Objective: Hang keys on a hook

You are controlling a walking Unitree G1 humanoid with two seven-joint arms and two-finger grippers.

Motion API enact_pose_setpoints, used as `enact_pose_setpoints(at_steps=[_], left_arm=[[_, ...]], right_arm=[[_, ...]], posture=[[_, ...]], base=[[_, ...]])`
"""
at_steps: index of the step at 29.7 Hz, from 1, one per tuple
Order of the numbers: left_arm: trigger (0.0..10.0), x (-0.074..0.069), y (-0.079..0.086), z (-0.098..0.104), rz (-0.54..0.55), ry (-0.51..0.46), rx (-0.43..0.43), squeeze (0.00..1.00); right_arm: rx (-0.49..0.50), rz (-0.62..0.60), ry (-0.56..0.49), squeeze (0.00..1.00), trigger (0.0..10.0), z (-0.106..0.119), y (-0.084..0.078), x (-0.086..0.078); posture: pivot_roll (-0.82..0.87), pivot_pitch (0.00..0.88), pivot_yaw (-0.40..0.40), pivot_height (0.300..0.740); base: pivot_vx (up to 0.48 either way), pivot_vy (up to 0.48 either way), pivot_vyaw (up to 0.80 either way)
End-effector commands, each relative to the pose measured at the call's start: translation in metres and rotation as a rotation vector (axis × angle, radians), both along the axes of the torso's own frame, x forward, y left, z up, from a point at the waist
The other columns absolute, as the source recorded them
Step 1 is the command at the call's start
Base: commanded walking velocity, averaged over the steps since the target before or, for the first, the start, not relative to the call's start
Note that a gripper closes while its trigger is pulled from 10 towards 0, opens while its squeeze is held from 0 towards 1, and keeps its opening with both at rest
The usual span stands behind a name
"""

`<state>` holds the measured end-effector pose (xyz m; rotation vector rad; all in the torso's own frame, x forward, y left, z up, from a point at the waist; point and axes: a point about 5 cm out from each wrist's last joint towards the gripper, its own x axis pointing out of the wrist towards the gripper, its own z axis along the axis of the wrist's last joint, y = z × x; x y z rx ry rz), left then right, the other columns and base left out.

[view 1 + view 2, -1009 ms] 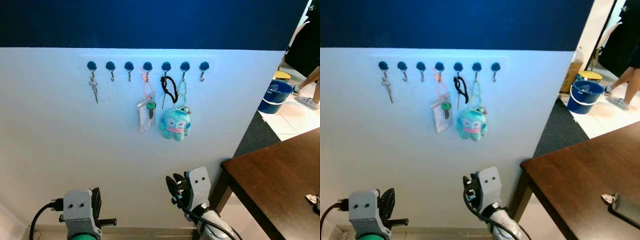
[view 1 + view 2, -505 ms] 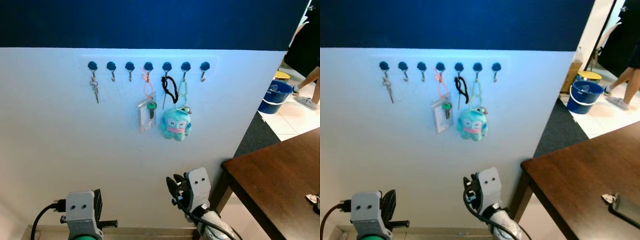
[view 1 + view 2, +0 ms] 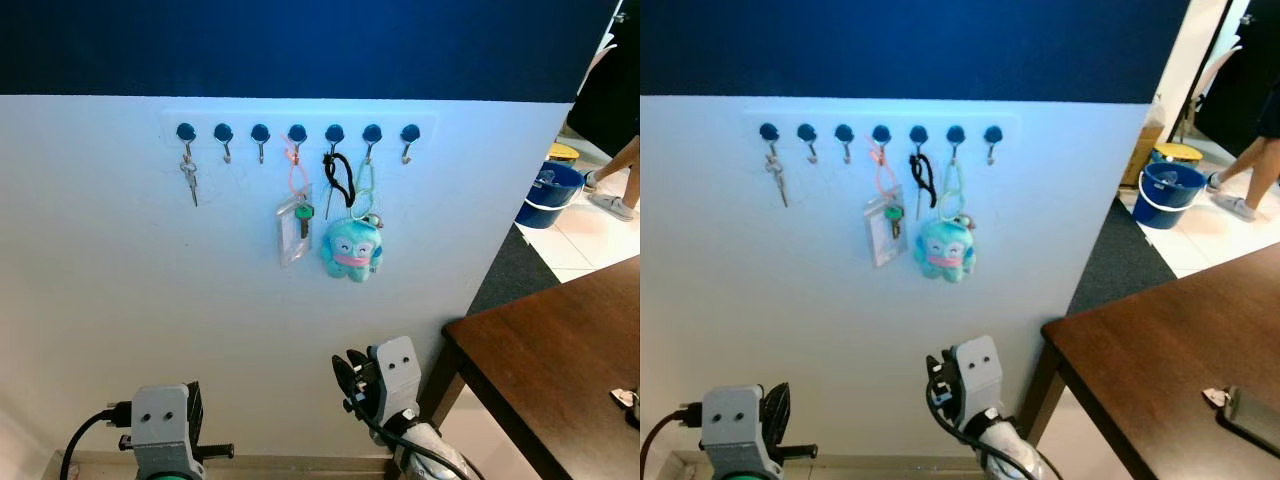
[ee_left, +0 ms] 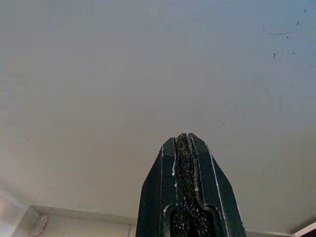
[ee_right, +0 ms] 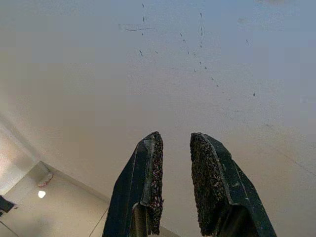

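The right end effector (image 5: 174, 148) hangs low before the white wall (image 3: 120, 300), its fingers slightly spread around nothing. The left end effector (image 4: 183, 143) sits at about 8 o'clock in the head view, fingers pressed together and empty. Up at 12 o'clock runs a row of blue-knobbed hooks (image 3: 297, 133). The leftmost carries a small set of keys (image 3: 188, 176); further along hang a card holder with a green key (image 3: 294, 222), a black cord (image 3: 340, 176) and a teal plush keychain (image 3: 351, 246). At 3 o'clock a dark wooden tabletop (image 3: 560, 350) bears a small object (image 3: 626, 397) well in from its far edge, too small to identify. Judging from this, either the hanging is finished or no keys are picked up yet; the next move calls for either finding keys or standing down.
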<state>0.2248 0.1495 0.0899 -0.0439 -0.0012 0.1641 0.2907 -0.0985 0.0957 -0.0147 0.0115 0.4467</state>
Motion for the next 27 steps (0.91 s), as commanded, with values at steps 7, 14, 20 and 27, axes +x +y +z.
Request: enact_pose_setpoints(at_steps=[7, 14, 20, 27], left_arm=[[10.0, -0.0028, 0.0003, -0.0062, 0.002, 0.033, -0.01, 0.0], [10.0, -0.0031, -0.0005, -0.0067, -0.001, 0.032, -0.017, 0.0], [10.0, -0.0031, -0.0008, -0.0066, 0.0, 0.033, -0.019, 0.0], [10.0, -0.0029, -0.001, -0.0065, 0.0, 0.033, -0.021, 0.0]], right_arm=[[-0.012, 0.005, 0.046, 0.0, 10.0, -0.0095, 0.0016, -0.0022], [-0.011, 0.005, 0.048, 0.0, 10.0, -0.0102, 0.001, -0.0026], [-0.009, 0.006, 0.048, 0.0, 10.0, -0.0102, 0.0008, -0.0023], [-0.005, 0.007, 0.049, 0.0, 10.0, -0.0103, 0.0007, -0.002]], posture=[[-0.07, 0.048, 0.072, 0.74], [-0.07, 0.042, 0.072, 0.74], [-0.07, 0.042, 0.069, 0.74], [-0.07, 0.043, 0.066, 0.74]], base=[[0.0, 0.0, 0.0], [0.0, 0.0, 0.0], [0.0, 0.0, 0.0], [0.0, 0.0, 0.0]])
